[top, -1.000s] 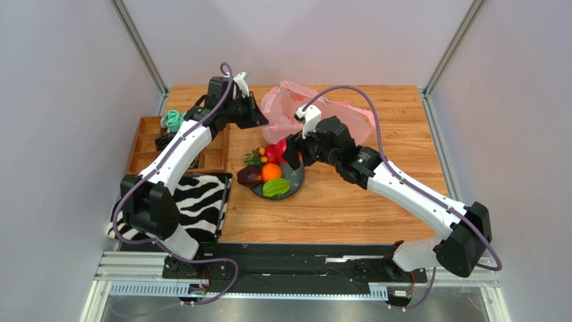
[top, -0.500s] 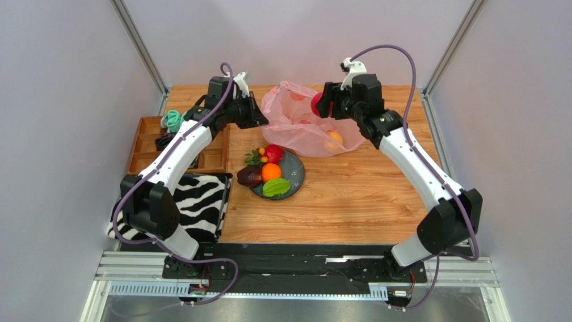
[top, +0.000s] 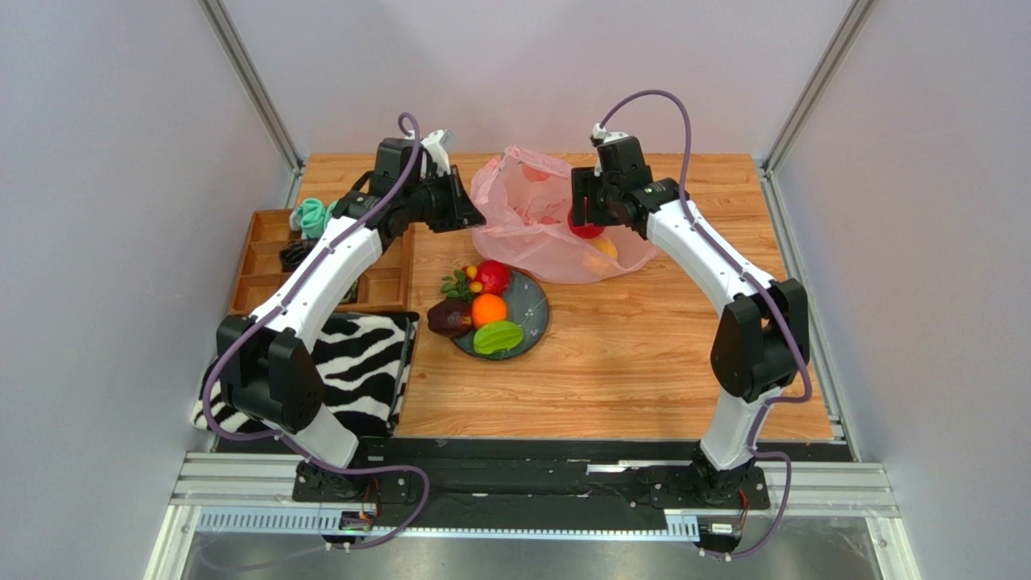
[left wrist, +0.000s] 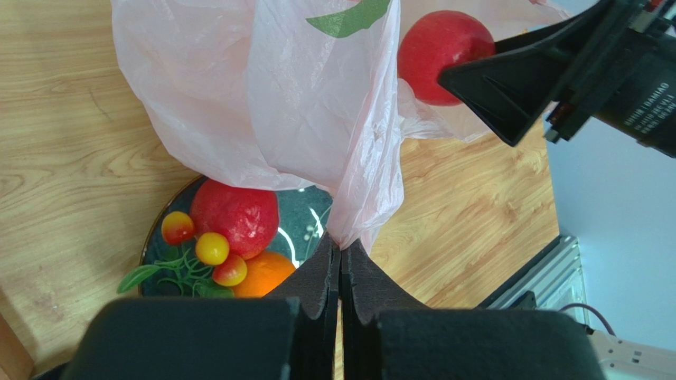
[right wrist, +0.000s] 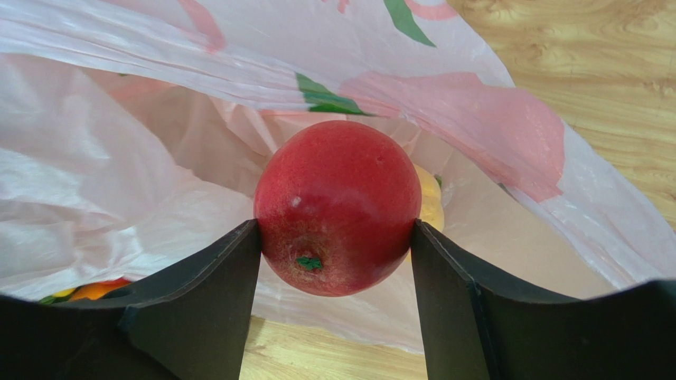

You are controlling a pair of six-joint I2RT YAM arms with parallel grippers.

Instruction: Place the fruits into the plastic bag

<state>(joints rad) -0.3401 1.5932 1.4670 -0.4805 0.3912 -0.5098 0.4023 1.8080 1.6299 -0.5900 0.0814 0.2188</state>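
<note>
Right wrist view, at the right gripper [right wrist: 337, 237]: clamped on a red apple [right wrist: 337, 207], one finger pressed to each flank, stem dimple facing the lens. Directly behind it, the pale inside of the plastic bag [right wrist: 119, 198], with a yellow-orange peach [right wrist: 429, 202] peeping out past the apple's edge, apparently already inside. Judged from this: poised over the open mouth, release not yet made.

Across at the left gripper [left wrist: 341, 257]: pinched together on a fold of the bag's rim, lifting that side above the plate [left wrist: 308, 222]. Waiting on the plate: a second red apple [left wrist: 234, 218], an orange [left wrist: 266, 273], berries [left wrist: 198, 241], a green oval fruit [top: 497, 338] and a dark purple fruit [top: 449, 318].

Possible trouble from here:
- Letting go off-centre, over a sagging fold rather than the opening; likely result, a round apple sliding off slick film and rolling away over the table [top: 629, 363].
- Thin film creeping out of the left pinch under the added weight; mouth collapsing, later fruits blocked.
- Snagging loose plastic on the right fingers while pulling out, dragging the bag and tipping out the peach.
</note>
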